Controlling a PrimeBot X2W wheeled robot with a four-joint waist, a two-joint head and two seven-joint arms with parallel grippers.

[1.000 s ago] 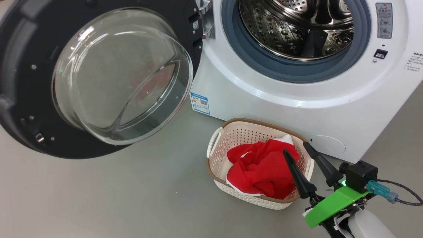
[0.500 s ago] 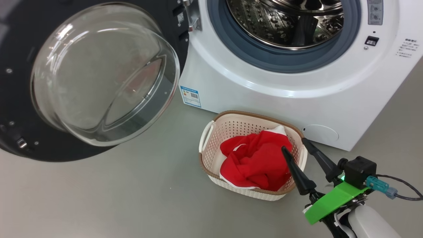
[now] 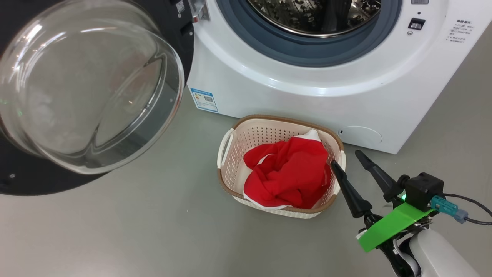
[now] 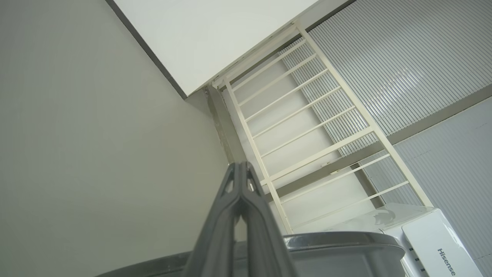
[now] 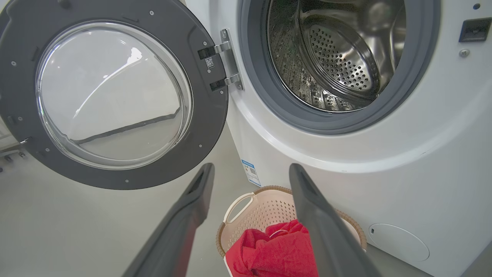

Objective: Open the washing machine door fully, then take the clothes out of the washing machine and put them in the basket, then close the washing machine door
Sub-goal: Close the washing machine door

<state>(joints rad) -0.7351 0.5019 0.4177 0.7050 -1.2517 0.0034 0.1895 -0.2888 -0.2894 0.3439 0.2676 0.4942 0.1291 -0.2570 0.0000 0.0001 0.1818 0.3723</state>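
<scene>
— Down on the floor (image 3: 153, 231) before the washing machine (image 3: 307, 100), the basket (image 3: 235, 169) holds the clothes (image 3: 286, 175), a red heap lying inside the rim. Only the door looks left to do.
— Agreed. The drum (image 5: 338, 69) shows bare steel wherever I can see it. The right end effector (image 3: 345, 158) is spread wide and empty, with one fingertip just at the basket's right-hand rim.
— That's my first worry. If that arm swings across without lifting, the finger could hook the rim or the fabric and drag the basket.
— And the washing machine door (image 5: 207, 115)?
— It's swung wide, its glass bowl (image 3: 88, 84) bulging outward. A push close to the hinge might slide off the gloss, and a weak one may leave the latch uncaught.
— The left end effector (image 4: 240, 165)?
— Its fingers are pressed together with nothing between them, aimed at a pale rack (image 4: 250, 139) by the wall. Whether it touches the grey curved rim (image 4: 346, 250) below, I can't tell.
— The basket sits near the door's sweep. It looks low enough, but I'd watch it.
</scene>
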